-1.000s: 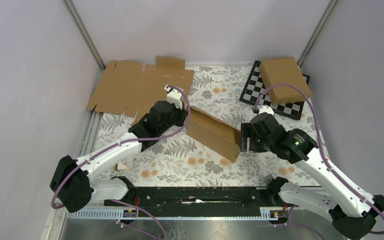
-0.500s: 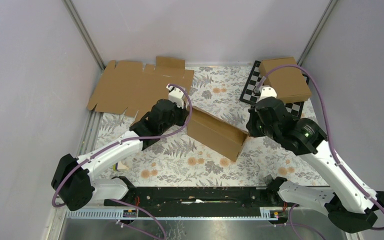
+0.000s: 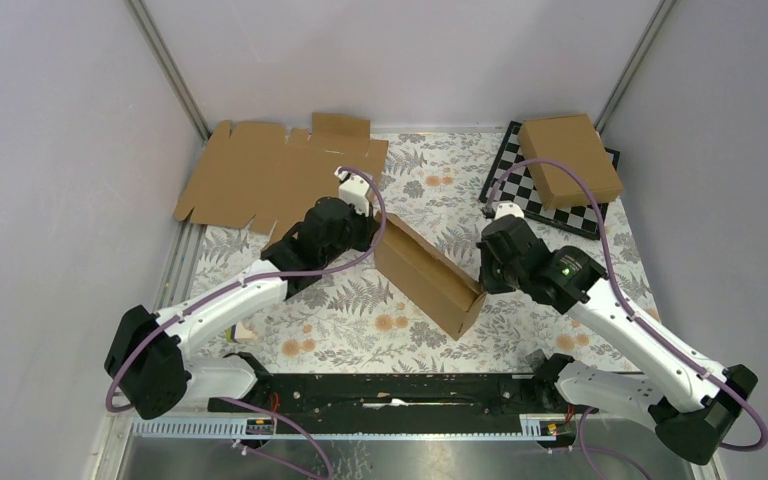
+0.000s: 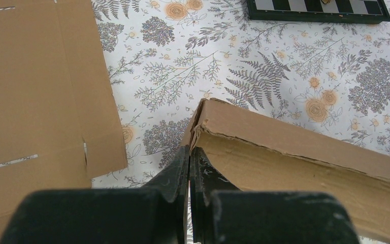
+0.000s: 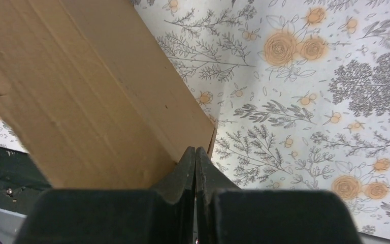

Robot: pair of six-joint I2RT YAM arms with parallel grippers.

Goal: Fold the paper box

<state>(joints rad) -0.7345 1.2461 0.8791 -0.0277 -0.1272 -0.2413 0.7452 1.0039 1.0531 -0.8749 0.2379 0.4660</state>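
Diagonally laid paper box (image 3: pixel 428 268), long axis far-left to near-right.
Left fingers (image 4: pixel 175 173) closed at far corner, right fingers (image 5: pixel 183 170) closed at near end.

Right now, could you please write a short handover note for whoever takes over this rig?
Left gripper: jaws shut, tips against the far-left end of the paper box; whether they pinch card is unclear.
Right gripper: jaws shut, tips at its near-right corner.
Box: diagonal, mid-table, apart from the flat cardboard sheet and the second box on the chessboard.
Done: folded into an open-topped shallow shape.
Left: the seam at the left end looks slightly open; probably press it shut.
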